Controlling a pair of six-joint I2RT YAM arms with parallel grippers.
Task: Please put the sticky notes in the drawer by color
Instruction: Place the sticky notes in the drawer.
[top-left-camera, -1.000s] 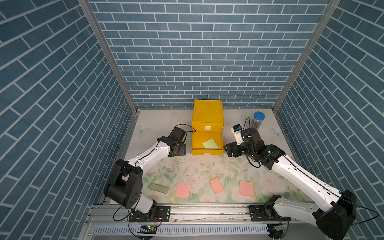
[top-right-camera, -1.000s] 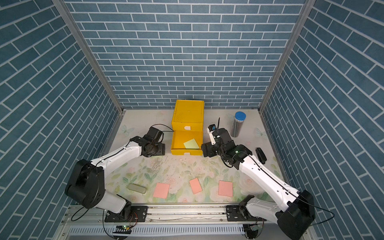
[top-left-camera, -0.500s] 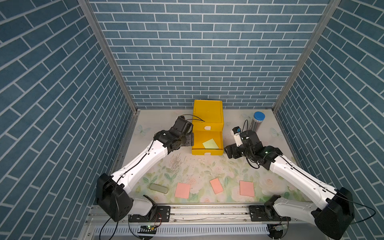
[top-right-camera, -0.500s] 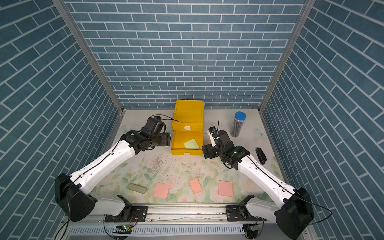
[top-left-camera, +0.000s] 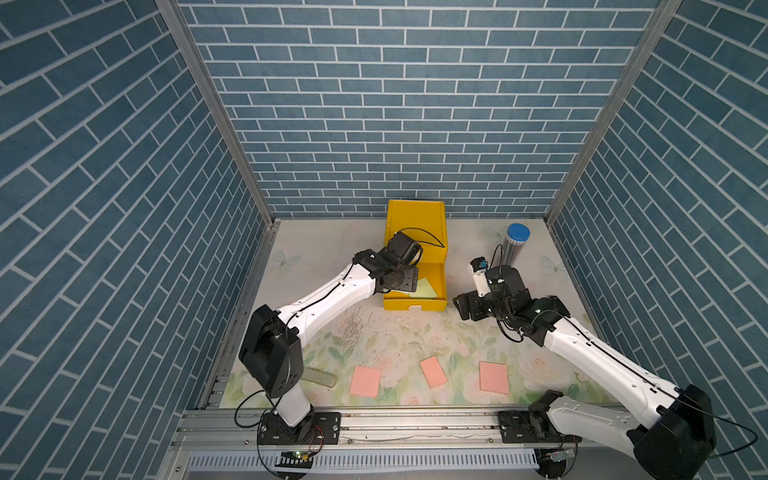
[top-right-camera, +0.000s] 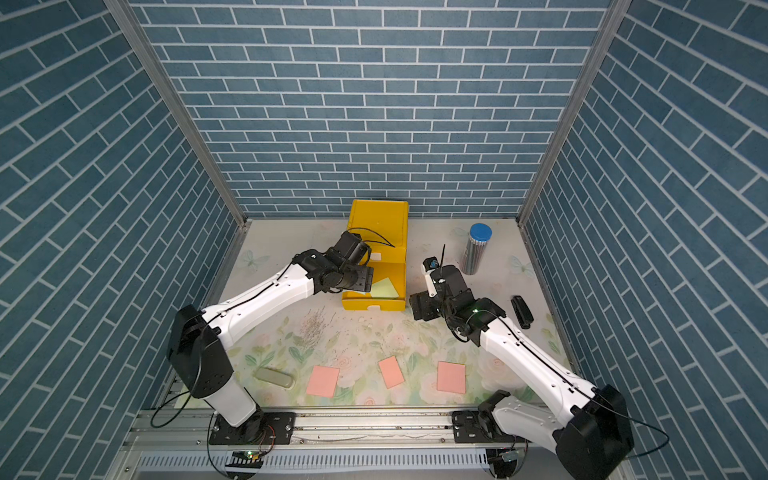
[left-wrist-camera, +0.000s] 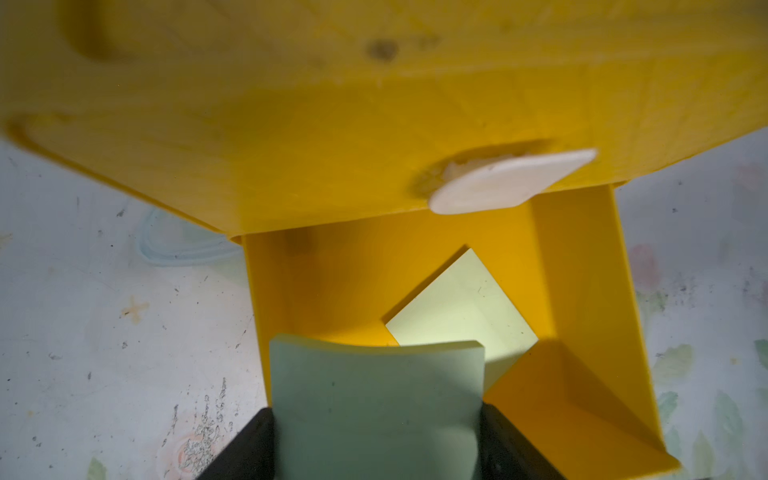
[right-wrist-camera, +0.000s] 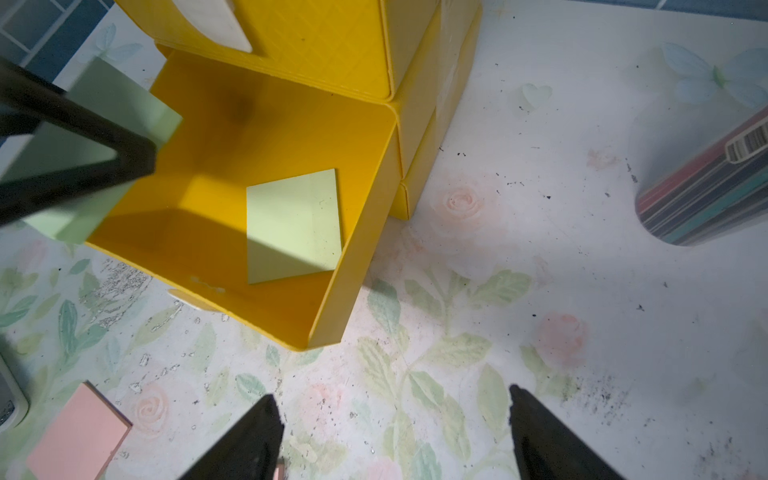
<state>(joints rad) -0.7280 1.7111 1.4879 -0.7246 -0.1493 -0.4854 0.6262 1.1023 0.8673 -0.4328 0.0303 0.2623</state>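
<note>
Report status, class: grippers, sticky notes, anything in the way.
Left gripper shut on pale green sticky note above open drawer. Right gripper open, empty. One green note inside; three pink notes on table. Drawer unobstructed.

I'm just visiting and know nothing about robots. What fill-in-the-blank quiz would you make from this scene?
The left gripper grips a sticky note coloured pale ___.
The open drawer holds ___ green note.
On the table lie ___ pink notes.
The right gripper is empty, its jaws ___.
Missing: green; one; three; open.
</note>
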